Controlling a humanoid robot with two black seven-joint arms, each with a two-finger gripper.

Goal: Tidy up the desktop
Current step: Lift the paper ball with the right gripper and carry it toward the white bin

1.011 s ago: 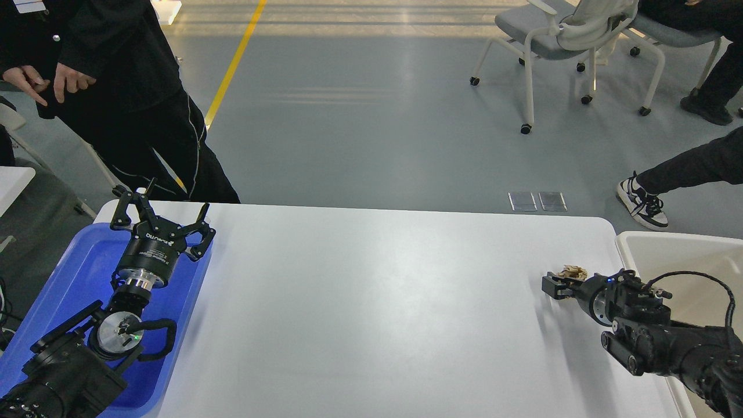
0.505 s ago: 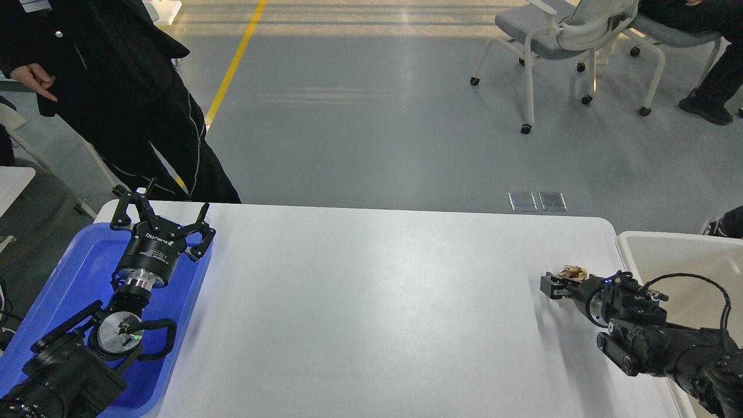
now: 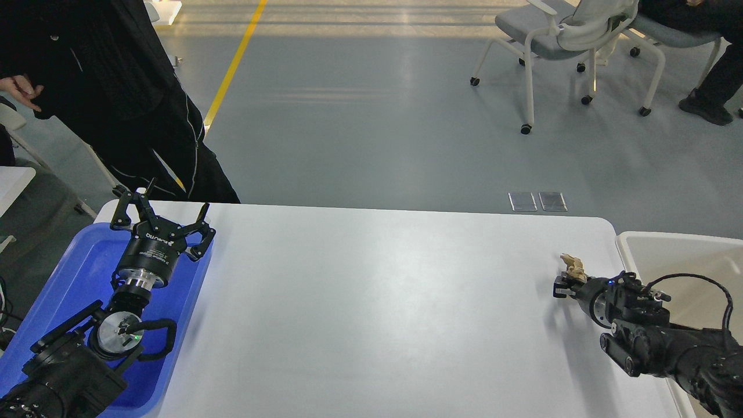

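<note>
A grey workshop floor [image 3: 371, 116] stretches behind the scene, crossed by a yellow line [image 3: 232, 67], with a white-framed chair on castors [image 3: 545, 35] at the upper right and a person in black clothes [image 3: 116, 87] standing past the far left corner of the table. The desktop [image 3: 371, 313], a wide matte white top with rounded corners, fills the lower half of the view and is bare across its middle. A blue tray [image 3: 69, 273] lies along its left edge, and a beige bin [image 3: 679, 255] stands just beside its right edge. The left gripper [image 3: 159, 215] hangs above the far end of the tray, pointing away from the robot, its black fingers spread wide with nothing between them. The right gripper [image 3: 566, 284] reaches in from the lower right and sits low over the desktop near the right edge, close to the bin. A small crumpled brown scrap [image 3: 573, 265], perhaps paper, sticks up from the tip of this gripper and appears pinched there, though the fingers are seen small and dark, so how firmly they close on it is hard to tell. A black cable [image 3: 696, 290] loops over the right arm behind the wrist.
</note>
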